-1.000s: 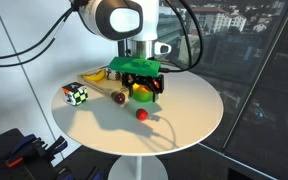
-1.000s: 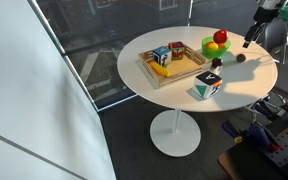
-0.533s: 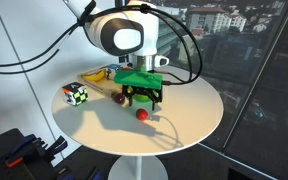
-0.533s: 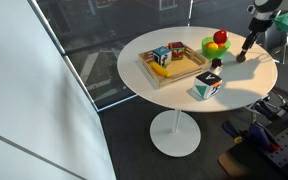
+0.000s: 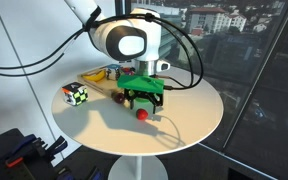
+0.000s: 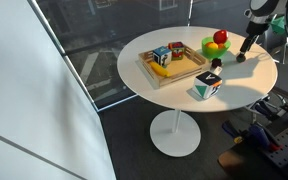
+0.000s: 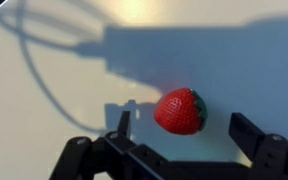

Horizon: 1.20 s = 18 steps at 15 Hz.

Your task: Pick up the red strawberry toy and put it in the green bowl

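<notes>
bright daylight, hard shadows on the table [image 7: 14, 120], wrist view soft (top glare)

Bare surface [image 7: 54, 95] lies all round the red strawberry toy [image 7: 180, 110], so my wide-spread pincer [image 7: 182, 120] has room; fruit [image 6: 220, 38] crowds the green bowl [image 6: 208, 49] nearby.

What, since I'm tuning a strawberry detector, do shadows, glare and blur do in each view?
Wrist view: strawberry sharp and well lit, a hard dark shadow across the table above it, glare at the top edge. Both exterior views: small and soft; the strawberry is a tiny speck by the gripper, with strong shadows on the table.
</notes>
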### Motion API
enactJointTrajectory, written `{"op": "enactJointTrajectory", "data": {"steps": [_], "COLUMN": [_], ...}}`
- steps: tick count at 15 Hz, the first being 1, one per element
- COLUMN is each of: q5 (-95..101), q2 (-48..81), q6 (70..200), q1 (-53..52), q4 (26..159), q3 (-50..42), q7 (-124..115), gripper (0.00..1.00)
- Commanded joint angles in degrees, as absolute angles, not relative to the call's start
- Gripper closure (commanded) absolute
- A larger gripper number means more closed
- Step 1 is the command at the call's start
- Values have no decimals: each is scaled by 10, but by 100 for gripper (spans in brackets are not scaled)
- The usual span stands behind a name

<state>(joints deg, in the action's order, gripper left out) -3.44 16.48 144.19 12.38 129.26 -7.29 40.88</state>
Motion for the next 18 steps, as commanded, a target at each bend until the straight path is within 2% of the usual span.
{"op": "enactJointTrajectory", "data": {"steps": [1, 4, 5, 7, 11, 12, 18], "q5": [-30, -30, -30, -30, -23, -22, -16], "q2": [180, 186, 187, 188, 179, 174, 142], "q6": [1440, 1442, 1442, 1439, 1432, 1430, 1389], "q1": [140, 141, 141, 141, 137, 136, 132], "q4": [1274, 1273, 1272, 1271, 1272, 1272, 1268], "q3": [-60, -57, -56, -54, -57, -59, -68], "q7": [418, 418, 419, 417, 402, 396, 366], "gripper": [0, 0, 21, 33, 66, 69, 69]}}
